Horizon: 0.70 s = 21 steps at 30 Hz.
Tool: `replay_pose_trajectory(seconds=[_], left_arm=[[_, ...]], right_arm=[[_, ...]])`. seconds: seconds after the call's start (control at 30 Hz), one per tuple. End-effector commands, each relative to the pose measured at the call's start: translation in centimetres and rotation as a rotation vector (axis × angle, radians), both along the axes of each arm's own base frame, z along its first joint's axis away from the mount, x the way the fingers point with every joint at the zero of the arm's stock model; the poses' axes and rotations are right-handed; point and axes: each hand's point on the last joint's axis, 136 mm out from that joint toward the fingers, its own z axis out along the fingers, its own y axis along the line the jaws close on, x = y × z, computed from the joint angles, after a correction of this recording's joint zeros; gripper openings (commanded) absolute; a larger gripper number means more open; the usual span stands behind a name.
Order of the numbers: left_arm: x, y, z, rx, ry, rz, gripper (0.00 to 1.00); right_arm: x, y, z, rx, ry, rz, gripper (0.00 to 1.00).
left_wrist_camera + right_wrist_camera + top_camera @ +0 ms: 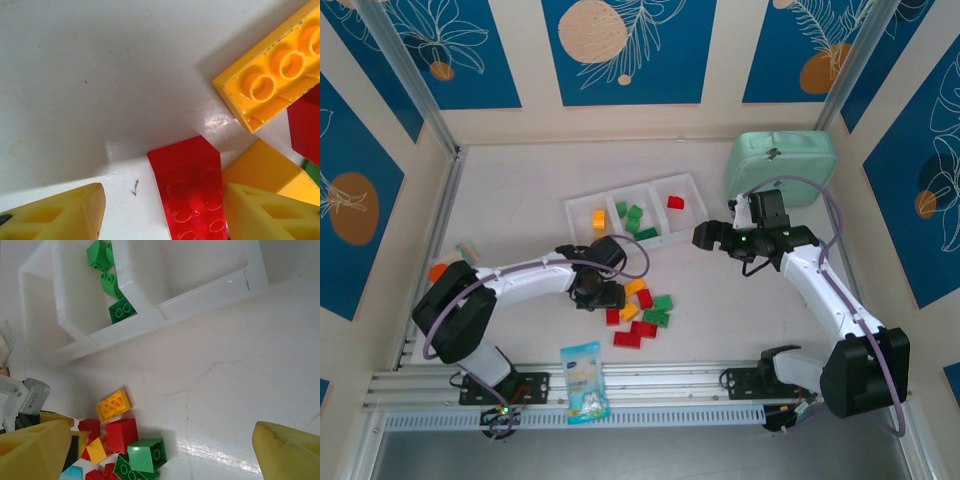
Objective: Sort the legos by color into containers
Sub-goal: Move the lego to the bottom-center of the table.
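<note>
Red lego | left end effector half-open astride it | right end effector wide

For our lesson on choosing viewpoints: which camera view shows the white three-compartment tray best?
The top external view: the whole tray appears, its three compartments holding yellow lego, green lego and red lego. The right wrist view crops the tray, with green lego in one compartment.

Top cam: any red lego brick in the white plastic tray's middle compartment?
No, the middle compartment of the white plastic tray holds green bricks; the red brick sits in the right-end one.
</note>
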Motion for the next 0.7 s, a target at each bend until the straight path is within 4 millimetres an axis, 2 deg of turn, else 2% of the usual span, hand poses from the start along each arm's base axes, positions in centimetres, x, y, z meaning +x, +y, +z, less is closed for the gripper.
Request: replay_pose_trajectory(seconds=[0.0, 0.13, 0.2, 0.37, 0.47, 0.67], left_arm=[[0.0, 0.6, -1.1, 0.056, 0.001, 0.025, 0.62], [0.0, -0.5, -1.5, 0.004, -0.001, 0.027, 0.61], [0.0, -0.3, -1.8, 0.019, 0.003, 0.027, 0.61], [0.5, 3.2, -1.6, 0.197, -0.051, 0.042, 0.61], [0.6, 4.2, -1.3, 0.214, -0.078, 0.061, 0.6], [-0.3, 3.2, -2.1, 0.127, -0.041, 0.089, 0.44]], right_arm=[[0.0, 0.5, 0.7, 0.017, -0.016, 0.023, 0.94], [0.0, 0.6, 0.5, 0.016, -0.009, 0.024, 0.94], [0.0, 0.6, 0.5, 0.014, -0.009, 0.025, 0.94], [0.0, 0.5, 0.6, 0.011, -0.012, 0.024, 0.94], [0.0, 0.5, 0.6, 0.01, -0.015, 0.024, 0.94], [-0.1, 0.5, 0.6, 0.008, -0.013, 0.025, 0.94]])
